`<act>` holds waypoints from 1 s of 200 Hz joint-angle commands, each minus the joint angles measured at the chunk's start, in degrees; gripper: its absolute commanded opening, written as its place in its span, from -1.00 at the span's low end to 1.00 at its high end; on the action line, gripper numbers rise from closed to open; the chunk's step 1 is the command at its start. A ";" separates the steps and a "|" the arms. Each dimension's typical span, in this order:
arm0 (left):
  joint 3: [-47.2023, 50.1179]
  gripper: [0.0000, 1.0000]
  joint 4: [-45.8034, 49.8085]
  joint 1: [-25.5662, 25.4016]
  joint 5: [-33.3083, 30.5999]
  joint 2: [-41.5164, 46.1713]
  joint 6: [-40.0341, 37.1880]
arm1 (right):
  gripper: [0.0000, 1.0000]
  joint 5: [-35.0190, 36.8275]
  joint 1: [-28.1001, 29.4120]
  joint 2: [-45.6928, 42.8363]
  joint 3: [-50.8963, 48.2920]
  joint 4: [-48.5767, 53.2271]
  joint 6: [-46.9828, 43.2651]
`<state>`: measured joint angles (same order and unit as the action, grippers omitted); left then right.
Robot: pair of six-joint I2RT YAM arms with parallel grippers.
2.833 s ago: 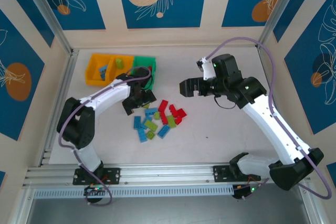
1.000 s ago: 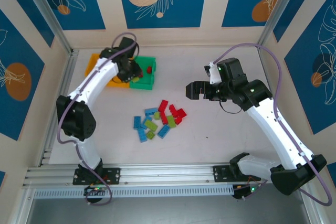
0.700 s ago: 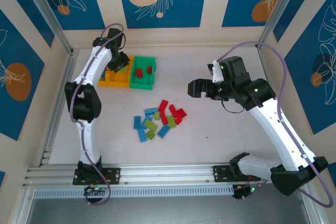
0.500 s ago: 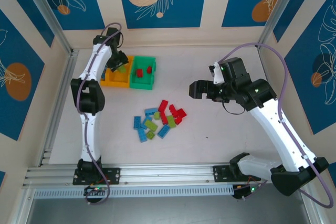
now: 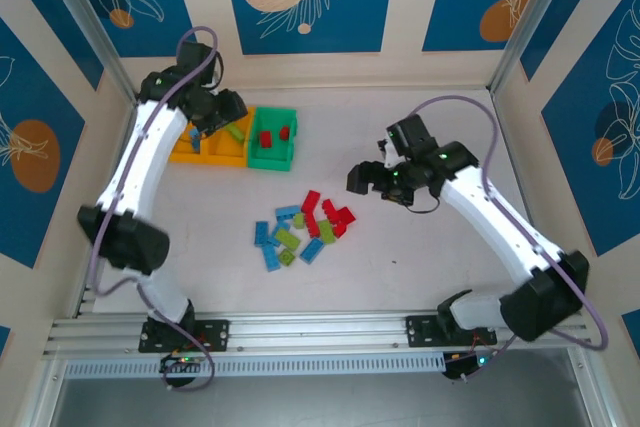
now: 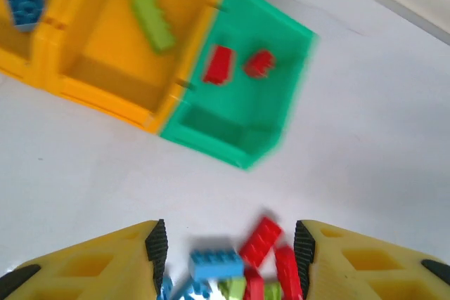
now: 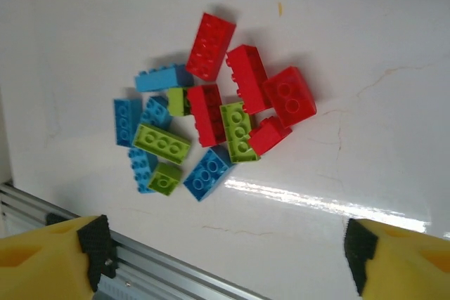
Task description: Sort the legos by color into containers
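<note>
White table (image 5: 420,247), 3 joined containers (image 5: 272,161), legos (image 5: 300,227) heaped mid-table, left tool (image 6: 228,251) released, right tool (image 7: 225,244) released

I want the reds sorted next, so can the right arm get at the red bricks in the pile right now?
Probably yes. The right gripper hangs open just beside the pile, and the red bricks lie on the side of it nearest that gripper, with nothing over them.

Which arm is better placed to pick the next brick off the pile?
Right, probably. The right hand hovers open right beside the brick pile; the left hand is up at the bins, farther from it.
</note>
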<state>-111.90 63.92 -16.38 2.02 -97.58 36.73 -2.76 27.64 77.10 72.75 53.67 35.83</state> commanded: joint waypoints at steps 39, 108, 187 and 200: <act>20.46 0.13 -3.57 -15.92 0.74 19.25 -18.61 | 0.55 10.35 8.50 17.65 3.89 -7.85 -10.92; 31.67 0.59 -2.81 -19.89 -1.62 31.00 -26.84 | 0.15 12.78 10.77 36.32 11.80 -9.29 -14.74; 34.22 0.89 -6.80 -19.84 -5.24 32.52 -25.28 | -0.60 12.59 10.95 37.69 16.21 -5.83 -18.11; 34.44 0.99 -7.75 -19.92 -6.77 33.05 -24.58 | -0.62 12.95 10.56 34.29 17.63 -5.10 -17.44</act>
<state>-77.84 58.74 -35.92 -1.23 -65.34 11.53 9.30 38.61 116.60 87.05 45.76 18.70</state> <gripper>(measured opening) 0.964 0.226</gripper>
